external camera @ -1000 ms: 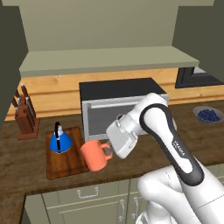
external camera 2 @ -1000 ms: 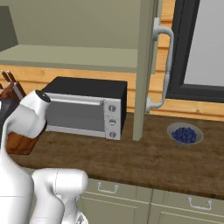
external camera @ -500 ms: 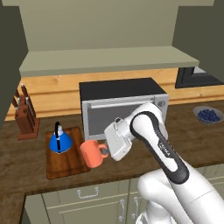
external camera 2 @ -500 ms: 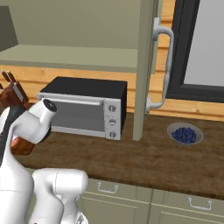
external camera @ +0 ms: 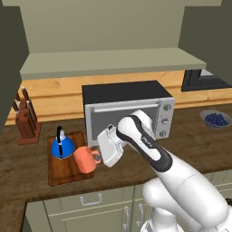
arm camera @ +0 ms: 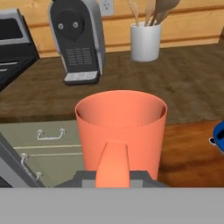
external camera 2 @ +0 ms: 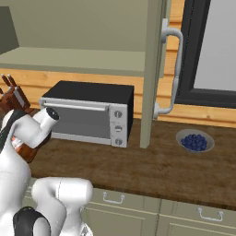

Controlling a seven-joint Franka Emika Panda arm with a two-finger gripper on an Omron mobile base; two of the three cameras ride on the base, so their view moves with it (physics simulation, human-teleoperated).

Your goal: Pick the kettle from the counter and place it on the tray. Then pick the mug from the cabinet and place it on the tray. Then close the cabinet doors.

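The salmon-orange mug point(external camera: 84, 158) hangs upright at the right edge of the tray point(external camera: 63, 171), held by its loop handle. My gripper point(external camera: 98, 157) is shut on that handle from the right. In the hand view the mug point(arm camera: 121, 127) faces me handle-first, and my gripper point(arm camera: 112, 178) clamps the handle low down. The blue kettle point(external camera: 61, 146) stands on the back left of the tray, close beside the mug. Its blue edge point(arm camera: 220, 138) shows at the right of the hand view. The cabinet point(external camera: 108, 61) stands open above, its door point(external camera 2: 154, 69) swung out.
A toaster oven point(external camera: 131, 111) sits on the counter point(external camera: 195, 140) just behind my arm. A knife block point(external camera: 25, 122) stands left of the tray, a bowl of blue berries point(external camera 2: 195, 141) far right. A coffee machine point(arm camera: 78, 39) and a utensil pot point(arm camera: 145, 39) stand further along.
The arm has carried the mug a little to the left, closer to the kettle over the tray. The elbow has dropped lower. The grip stays the same.
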